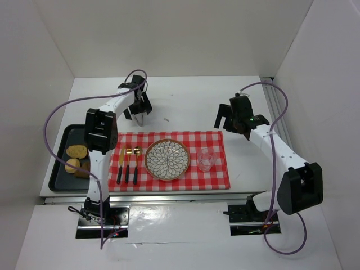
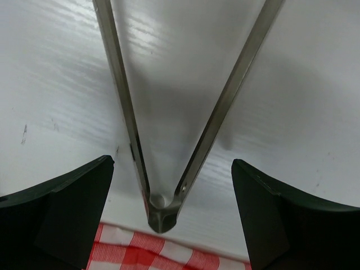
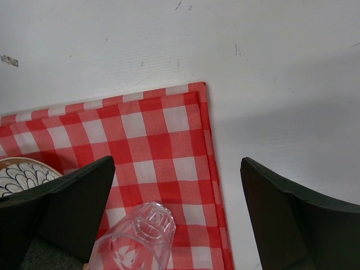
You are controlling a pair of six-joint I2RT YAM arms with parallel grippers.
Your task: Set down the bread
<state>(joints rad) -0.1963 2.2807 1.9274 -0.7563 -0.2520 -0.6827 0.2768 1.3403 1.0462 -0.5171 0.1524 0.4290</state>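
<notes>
Worktop: white worktop (image 1: 197, 98), faintly scuffed, boxed in by plain white panels on three sides.
Setting: a red checked cloth (image 1: 214, 180) carries a patterned plate (image 1: 147, 159), cutlery (image 1: 128, 163) and a clear glass (image 1: 205, 159).
Left hand: the left hand (image 2: 171, 163) has its fingers spread wide and holds nothing. It is poised over metal tongs (image 2: 209, 132) lying flat on the worktop just past the cloth's far edge. The tongs' hinge end sits between the fingers and their arms fan away from the hand. Whether the fingers touch the worktop cannot be told.
Right hand: the right hand (image 3: 177, 163) is wide open and empty, above the cloth's far corner, with the glass just back toward its wrist.
Bread: the bread (image 1: 76, 151) lies on a black tray (image 1: 56, 163), well apart from the left hand, back toward that arm's base and to its outer side. It rests beside smaller yellowish pieces.
Progress: judged early. The plate is bare and the tongs are not yet gripped.
Remaining: close on the tongs, reach the tray, take the bread and set it down, presumably on the plate.
</notes>
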